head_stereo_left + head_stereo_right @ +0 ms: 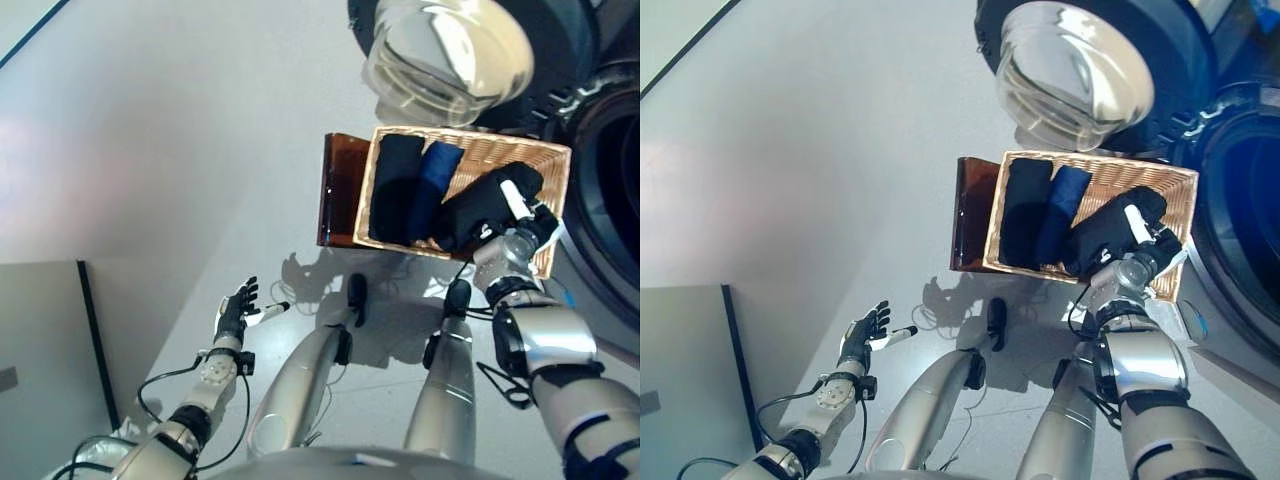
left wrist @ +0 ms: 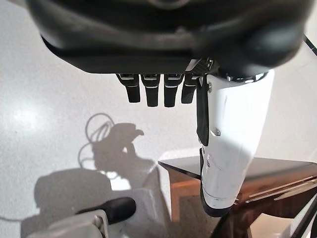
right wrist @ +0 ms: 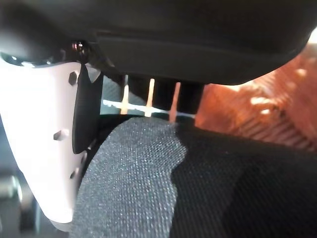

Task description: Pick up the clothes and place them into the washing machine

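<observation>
Lower left, the left hand (image 1: 234, 312) idles with fingers spread, empty. Mid-right, the right hand (image 1: 507, 222) clenches a black garment (image 1: 478, 210) inside the wicker basket (image 1: 555, 160) (ready for lifting); the washing machine (image 1: 610, 170) gapes beyond.

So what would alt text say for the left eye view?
The robot's right hand grips a black garment in a wicker basket holding two more folded clothes, beside an open washing machine door. Its left hand hangs open over the floor.
</observation>
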Tool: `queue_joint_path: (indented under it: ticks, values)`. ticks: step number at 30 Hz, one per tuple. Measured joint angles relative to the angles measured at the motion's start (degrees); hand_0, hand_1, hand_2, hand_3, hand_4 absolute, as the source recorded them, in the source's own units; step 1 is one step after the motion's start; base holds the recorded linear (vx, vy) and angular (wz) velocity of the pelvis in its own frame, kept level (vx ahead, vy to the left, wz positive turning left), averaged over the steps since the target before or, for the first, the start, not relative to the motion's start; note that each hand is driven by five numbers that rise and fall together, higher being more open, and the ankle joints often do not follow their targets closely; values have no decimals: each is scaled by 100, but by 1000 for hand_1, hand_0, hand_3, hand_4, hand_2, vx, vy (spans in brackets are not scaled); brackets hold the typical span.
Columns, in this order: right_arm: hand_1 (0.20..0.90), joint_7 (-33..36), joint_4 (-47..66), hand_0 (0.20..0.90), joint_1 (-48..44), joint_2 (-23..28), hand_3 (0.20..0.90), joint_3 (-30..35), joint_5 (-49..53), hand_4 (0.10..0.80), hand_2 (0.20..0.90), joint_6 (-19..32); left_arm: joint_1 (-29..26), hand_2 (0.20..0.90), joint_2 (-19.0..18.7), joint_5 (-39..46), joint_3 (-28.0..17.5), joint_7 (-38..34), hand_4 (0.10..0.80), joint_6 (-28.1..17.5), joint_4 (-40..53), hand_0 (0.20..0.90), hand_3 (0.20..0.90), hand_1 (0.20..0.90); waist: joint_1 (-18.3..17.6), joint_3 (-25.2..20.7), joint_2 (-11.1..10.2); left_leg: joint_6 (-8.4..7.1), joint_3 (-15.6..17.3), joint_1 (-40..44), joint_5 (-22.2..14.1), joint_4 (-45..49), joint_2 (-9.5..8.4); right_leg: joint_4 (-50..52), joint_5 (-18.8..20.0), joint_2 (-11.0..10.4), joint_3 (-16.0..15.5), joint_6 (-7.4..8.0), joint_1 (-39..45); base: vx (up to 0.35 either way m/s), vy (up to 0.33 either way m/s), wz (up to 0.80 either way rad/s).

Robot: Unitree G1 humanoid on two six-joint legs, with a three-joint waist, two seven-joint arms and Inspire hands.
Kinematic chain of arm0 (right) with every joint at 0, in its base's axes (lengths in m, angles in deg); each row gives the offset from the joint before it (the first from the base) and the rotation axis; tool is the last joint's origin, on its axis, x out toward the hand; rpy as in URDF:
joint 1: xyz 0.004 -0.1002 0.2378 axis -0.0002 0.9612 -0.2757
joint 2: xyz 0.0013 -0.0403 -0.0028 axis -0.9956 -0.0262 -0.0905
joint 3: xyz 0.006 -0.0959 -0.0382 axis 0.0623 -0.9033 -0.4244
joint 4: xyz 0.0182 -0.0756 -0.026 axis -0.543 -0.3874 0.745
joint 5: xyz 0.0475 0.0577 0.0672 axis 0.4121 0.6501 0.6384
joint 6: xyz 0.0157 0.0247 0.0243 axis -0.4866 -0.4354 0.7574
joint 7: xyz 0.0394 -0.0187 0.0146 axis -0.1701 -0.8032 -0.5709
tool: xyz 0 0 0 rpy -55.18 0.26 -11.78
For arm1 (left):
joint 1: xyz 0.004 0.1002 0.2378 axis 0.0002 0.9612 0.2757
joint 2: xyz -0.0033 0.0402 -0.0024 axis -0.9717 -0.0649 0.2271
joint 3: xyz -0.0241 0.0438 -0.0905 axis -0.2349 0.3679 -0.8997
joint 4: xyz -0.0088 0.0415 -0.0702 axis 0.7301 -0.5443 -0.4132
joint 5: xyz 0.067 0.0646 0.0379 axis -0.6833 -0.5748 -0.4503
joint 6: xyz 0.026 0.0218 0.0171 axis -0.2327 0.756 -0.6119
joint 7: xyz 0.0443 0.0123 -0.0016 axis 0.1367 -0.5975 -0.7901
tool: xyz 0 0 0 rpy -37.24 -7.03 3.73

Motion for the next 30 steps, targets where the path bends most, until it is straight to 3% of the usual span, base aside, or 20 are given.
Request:
queue_joint_path:
  ticks: [9,15,22,30]
  values:
    - [200,-187,692,200,437,-487,200,1052,1200,300,200,678,184,900,103,226,0,212,800,-66,-46,900,900,900,-179,-16,-9,0,126,290,-1,-132,91,-121,36,119,131,-25,183,1,-10,-12]
    - [200,-340,806,200,395,-412,200,1524,1646,300,200,1144,421,900,106,368,-3,319,800,-90,-72,900,900,900,-221,-89,45,-11,132,315,8,-222,76,-163,44,107,146,-14,168,0,0,0]
    - [200,-239,805,200,256,60,200,1749,1718,300,200,1274,499,900,203,373,-6,356,800,-92,-191,900,900,900,-45,-314,297,40,158,130,44,-224,75,-103,44,114,183,-13,-64,-1,-3,0]
    - [200,65,793,200,-209,846,200,1724,1399,300,200,1264,512,900,211,356,-16,361,800,-108,-213,900,900,900,-40,-323,309,-10,165,137,79,-315,78,-54,24,125,212,-41,-139,-2,-4,0]
